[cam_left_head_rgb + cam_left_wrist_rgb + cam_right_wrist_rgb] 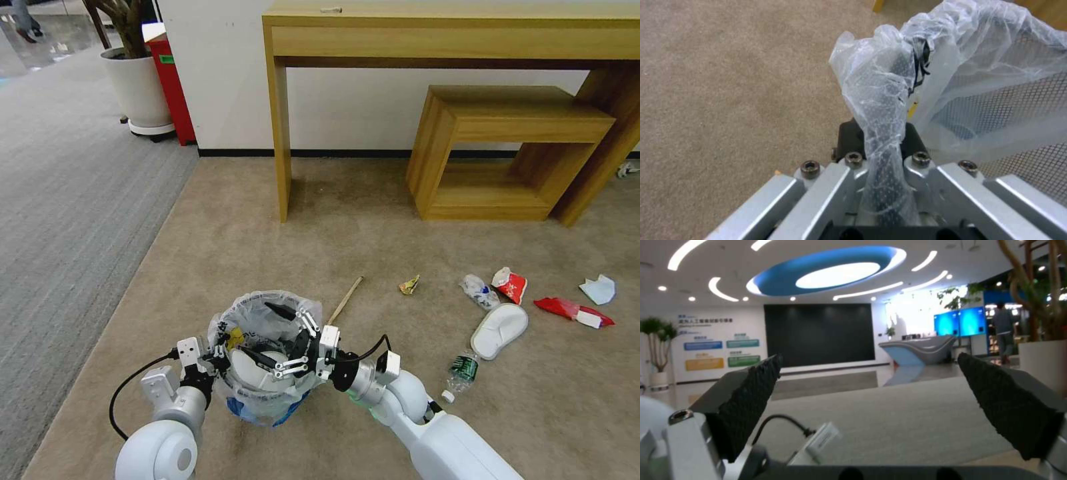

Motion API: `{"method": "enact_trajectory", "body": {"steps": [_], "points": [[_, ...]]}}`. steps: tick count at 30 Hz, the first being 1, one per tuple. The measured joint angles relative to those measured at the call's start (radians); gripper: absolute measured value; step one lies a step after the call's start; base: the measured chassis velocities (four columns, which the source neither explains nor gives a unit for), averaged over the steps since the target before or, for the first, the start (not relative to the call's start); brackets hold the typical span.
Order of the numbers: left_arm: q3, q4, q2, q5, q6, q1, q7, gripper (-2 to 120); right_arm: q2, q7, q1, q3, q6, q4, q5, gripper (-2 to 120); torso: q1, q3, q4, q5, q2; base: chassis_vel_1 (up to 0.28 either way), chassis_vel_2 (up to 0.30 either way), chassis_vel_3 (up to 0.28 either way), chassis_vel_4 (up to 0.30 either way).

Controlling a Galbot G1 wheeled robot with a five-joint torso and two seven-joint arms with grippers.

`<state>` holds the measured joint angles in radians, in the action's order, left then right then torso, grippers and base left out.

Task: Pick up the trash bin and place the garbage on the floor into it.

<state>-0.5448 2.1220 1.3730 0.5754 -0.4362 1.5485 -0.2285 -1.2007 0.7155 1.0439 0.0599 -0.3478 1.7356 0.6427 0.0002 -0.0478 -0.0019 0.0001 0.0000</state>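
Near the front of the carpeted floor (373, 220), the trash bin (263, 320) is held at its left rim by the left gripper (217, 357), whose fingers are clamped on the mesh and liner. Over the bin's mouth the right gripper (283, 337) is poised, its fingers (751, 396) spread wide. To the right are scattered a wooden stick (345, 300), a white slipper (499, 329), a plastic bottle (460, 375) and red wrappers (573, 311).

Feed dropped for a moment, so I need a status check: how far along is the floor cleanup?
Done: the left pincer grips the rim of the black wire-mesh trash bin with its clear liner, which already holds a white item. In hand: the right pincer hangs open over the bin's mouth. Left: wooden stick, yellow wrapper, white slipper, two plastic bottles, red wrappers, pale mask.
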Motion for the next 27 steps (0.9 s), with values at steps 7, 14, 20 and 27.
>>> {"method": "enact_trajectory", "body": {"steps": [7, 14, 20, 27], "points": [[-0.012, -0.013, -0.003, 0.000, 0.008, -0.001, 0.001, 3, 0.057, -0.116, 0.017, -0.066, 0.047, 0.071, 0.023, 100, 0.000, 0.000, 0.0000, 0.0000, 0.000, 0.000, 0.000, 0.000, 0.000], [-0.019, -0.023, -0.006, 0.000, 0.014, -0.007, 0.003, 3, 0.112, -0.275, 0.044, -0.161, 0.076, 0.117, 0.020, 100, 0.000, 0.000, -0.0001, 0.0001, 0.000, 0.000, 0.000, 0.000, 0.000], [-0.018, -0.023, -0.006, -0.001, 0.014, -0.010, 0.004, 3, 0.130, -0.367, 0.076, -0.219, 0.098, 0.140, -0.015, 100, 0.000, 0.000, -0.0001, 0.0001, 0.000, 0.000, 0.000, 0.000, 0.000], [-0.028, -0.024, -0.009, -0.002, 0.020, -0.011, 0.004, 3, 0.119, -0.528, 0.119, -0.296, 0.152, 0.171, -0.096, 100, 0.000, 0.000, 0.0000, 0.0001, 0.000, 0.000, 0.000, 0.000, 0.000]]}}
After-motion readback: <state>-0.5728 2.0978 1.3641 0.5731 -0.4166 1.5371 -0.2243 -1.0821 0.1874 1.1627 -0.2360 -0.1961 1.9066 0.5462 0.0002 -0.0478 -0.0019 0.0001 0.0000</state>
